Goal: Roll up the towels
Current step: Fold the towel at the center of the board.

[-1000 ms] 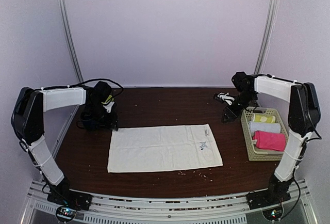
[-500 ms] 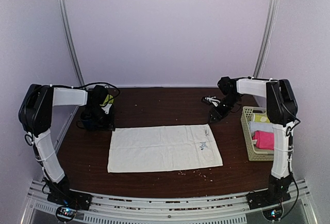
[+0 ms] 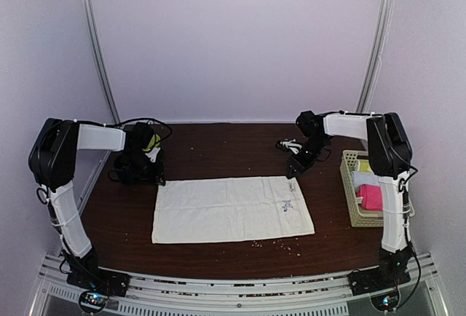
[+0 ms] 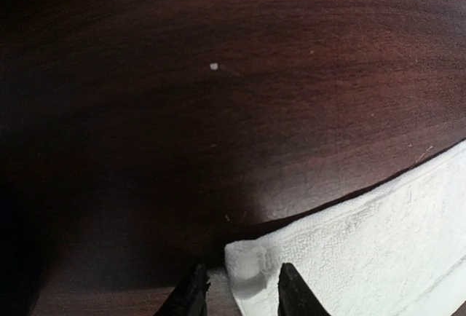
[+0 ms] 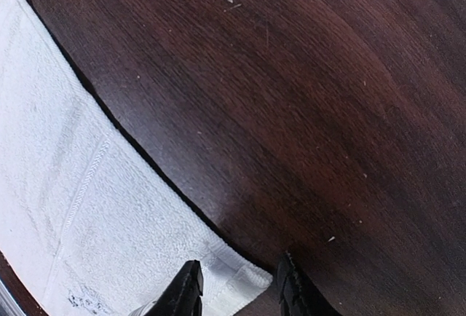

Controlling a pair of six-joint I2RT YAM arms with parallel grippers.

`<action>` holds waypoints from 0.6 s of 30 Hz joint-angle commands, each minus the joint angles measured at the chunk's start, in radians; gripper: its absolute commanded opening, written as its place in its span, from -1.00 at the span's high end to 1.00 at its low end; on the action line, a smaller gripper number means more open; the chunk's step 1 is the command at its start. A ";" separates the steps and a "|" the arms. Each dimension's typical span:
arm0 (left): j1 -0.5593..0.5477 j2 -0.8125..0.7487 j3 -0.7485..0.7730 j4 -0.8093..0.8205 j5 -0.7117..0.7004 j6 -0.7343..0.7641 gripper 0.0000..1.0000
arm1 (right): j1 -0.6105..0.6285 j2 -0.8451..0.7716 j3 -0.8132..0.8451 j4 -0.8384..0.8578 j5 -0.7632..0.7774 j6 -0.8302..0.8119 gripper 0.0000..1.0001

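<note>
While flat, towel (image 3: 231,209) at end effectors (image 4: 238,292) (image 5: 237,288)

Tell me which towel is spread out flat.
The cream towel with the blue mark, flat on the table; the pink towel sits bundled in the basket.

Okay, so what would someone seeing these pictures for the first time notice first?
The cream towel lies flat on the dark table, a small blue mark near its right end. The left pincer and right pincer stand at its far corners, jaws apart around the cloth. A basket at the right edge holds a bright pink towel.
</note>
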 commanded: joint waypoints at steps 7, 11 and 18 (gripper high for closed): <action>0.004 0.053 -0.007 0.051 -0.007 0.014 0.29 | 0.012 -0.024 -0.067 0.021 0.058 0.022 0.25; 0.003 0.045 -0.019 0.058 -0.004 0.023 0.31 | 0.023 -0.026 -0.082 0.032 0.116 0.018 0.25; 0.002 0.065 -0.014 0.070 0.003 0.021 0.59 | 0.043 -0.001 -0.087 0.032 0.146 0.019 0.40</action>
